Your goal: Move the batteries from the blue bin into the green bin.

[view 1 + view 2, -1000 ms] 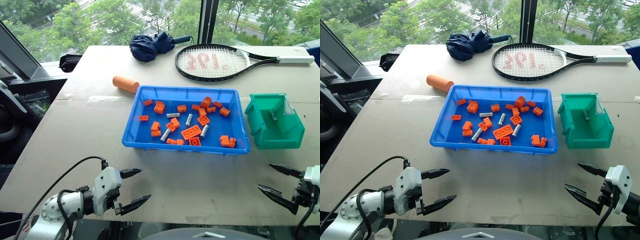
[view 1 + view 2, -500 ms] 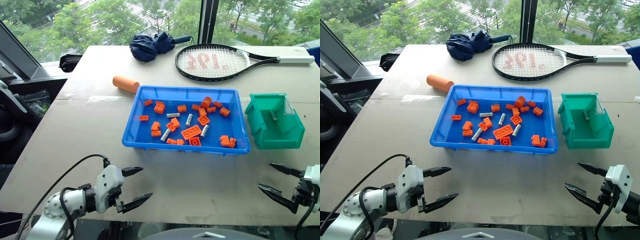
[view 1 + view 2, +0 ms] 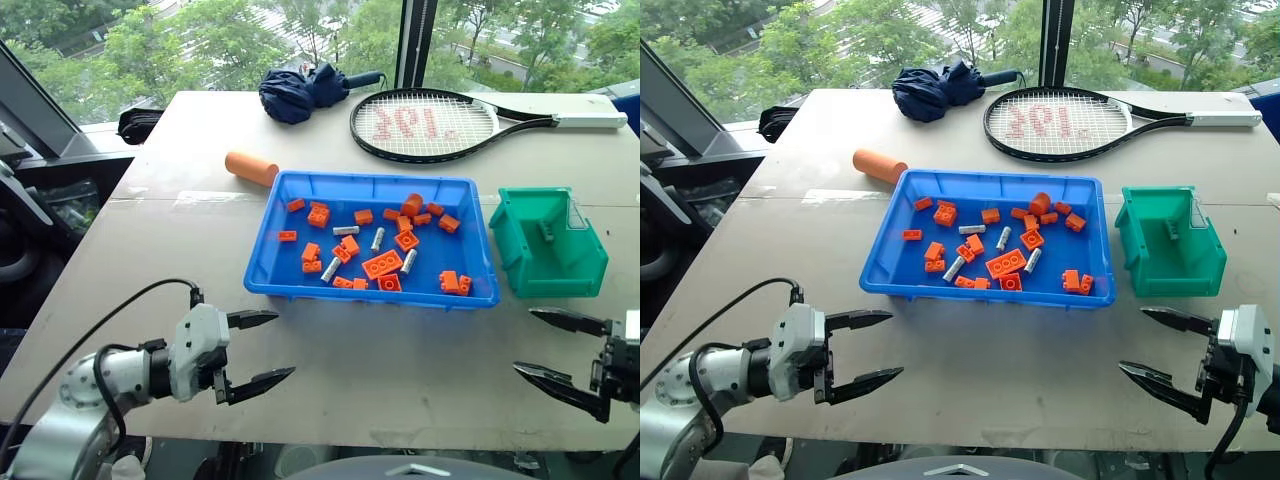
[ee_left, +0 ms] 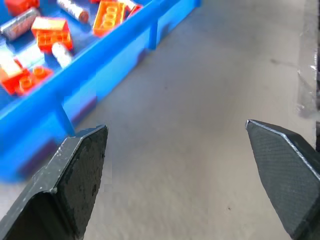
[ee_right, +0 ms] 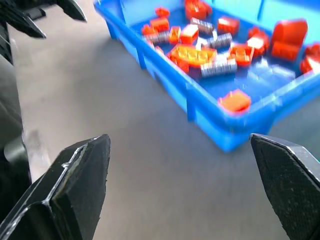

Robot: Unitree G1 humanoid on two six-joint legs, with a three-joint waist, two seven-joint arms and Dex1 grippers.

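Ahead of me the blue bin [image 3: 470, 192] sits flat on the table, a wide, shallow bright-blue tray with a low rim. Inside it, mixed among orange toy bricks, I see four batteries: small silver-grey cylinders lying on their sides. One [image 3: 346, 230] lies crosswise toward the far side; another [image 3: 378, 239] lies just to its right, pointing away from me; a third [image 3: 409, 261] lies further right, nearer me; the fourth [image 3: 331, 270] lies slanted toward the front left. To the tray's right, close but apart from it, stands the green bin [image 3: 530, 270], upright, smaller and deeper, teal-green with sloped sides. A small grey piece [image 3: 547, 232] lies on its floor.
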